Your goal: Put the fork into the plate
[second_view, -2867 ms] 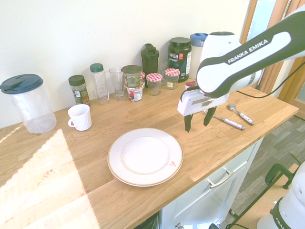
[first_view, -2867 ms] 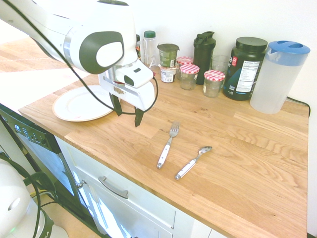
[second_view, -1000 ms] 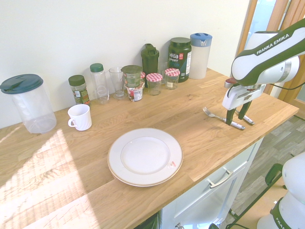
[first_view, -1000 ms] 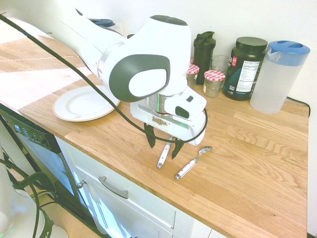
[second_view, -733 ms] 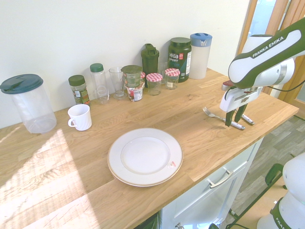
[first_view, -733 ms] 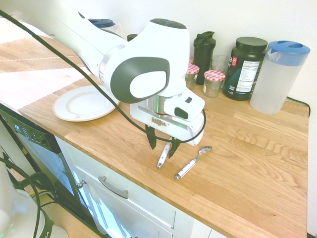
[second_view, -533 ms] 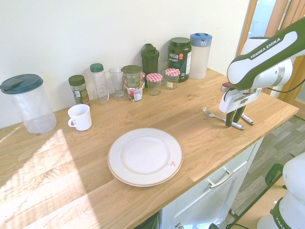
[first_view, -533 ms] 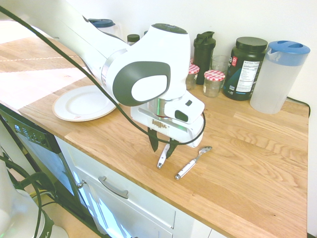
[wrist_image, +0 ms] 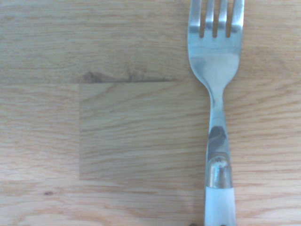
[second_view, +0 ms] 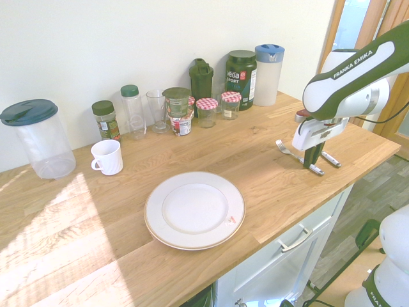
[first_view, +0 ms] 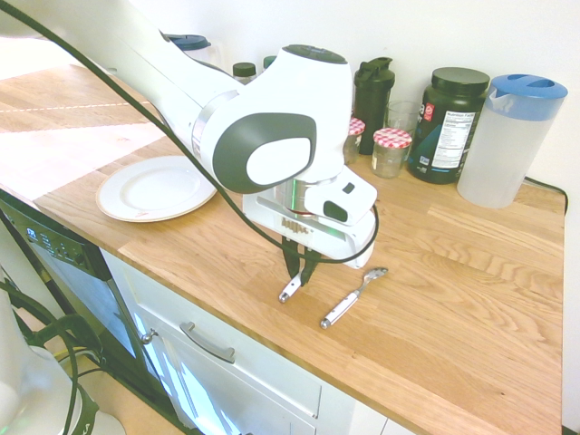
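Note:
The fork (first_view: pixel 288 291) has silver tines and a white handle and lies near the wooden counter's front edge. My gripper (first_view: pixel 301 268) is shut on its handle, fingers pointing straight down. From the other side, the fork's tines (second_view: pixel 281 147) stick out left of the gripper (second_view: pixel 312 161). In the wrist view the fork (wrist_image: pixel 215 70) fills the right side over bare wood. I cannot tell whether it still rests on the counter or is just off it. The cream plate (first_view: pixel 154 188) sits empty far along the counter, and it also shows in the second exterior view (second_view: pixel 195 209).
A white-handled spoon (first_view: pixel 349 300) lies just beside the fork. Jars (first_view: pixel 391 149), bottles, a green tub (first_view: pixel 447 124) and a blue-lidded pitcher (first_view: pixel 510 140) line the back wall. A white mug (second_view: pixel 107 157) and a second pitcher (second_view: pixel 38 137) stand beyond the plate.
The gripper came over from the plate side, lowered astride the fork handle and closed its fingers on it. The fork has shifted slightly.

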Robot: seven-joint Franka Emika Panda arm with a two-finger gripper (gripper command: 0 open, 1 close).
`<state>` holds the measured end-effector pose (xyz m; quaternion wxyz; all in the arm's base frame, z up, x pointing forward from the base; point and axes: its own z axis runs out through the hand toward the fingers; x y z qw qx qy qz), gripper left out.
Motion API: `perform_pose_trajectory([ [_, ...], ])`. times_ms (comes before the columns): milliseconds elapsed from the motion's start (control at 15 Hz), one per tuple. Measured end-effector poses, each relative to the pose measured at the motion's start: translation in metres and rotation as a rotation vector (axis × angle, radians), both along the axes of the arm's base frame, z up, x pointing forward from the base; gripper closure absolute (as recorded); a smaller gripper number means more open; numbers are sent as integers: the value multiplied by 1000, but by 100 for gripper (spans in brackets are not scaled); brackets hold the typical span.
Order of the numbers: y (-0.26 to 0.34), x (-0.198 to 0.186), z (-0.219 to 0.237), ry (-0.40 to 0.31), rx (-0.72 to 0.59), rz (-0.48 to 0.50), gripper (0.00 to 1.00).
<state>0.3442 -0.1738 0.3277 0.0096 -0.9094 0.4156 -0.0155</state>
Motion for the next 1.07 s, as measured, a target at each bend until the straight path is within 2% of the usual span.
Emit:
perform_pose_trajectory([
  [333, 6, 0, 6, -15, -4, 11, 100],
  [600, 20, -6, 46, -52, -16, 37, 100],
  [867, 81, -5, 87, -63, -76, 72, 100],
  [1067, 140, 1, 95, -60, -122, 105, 100],
])
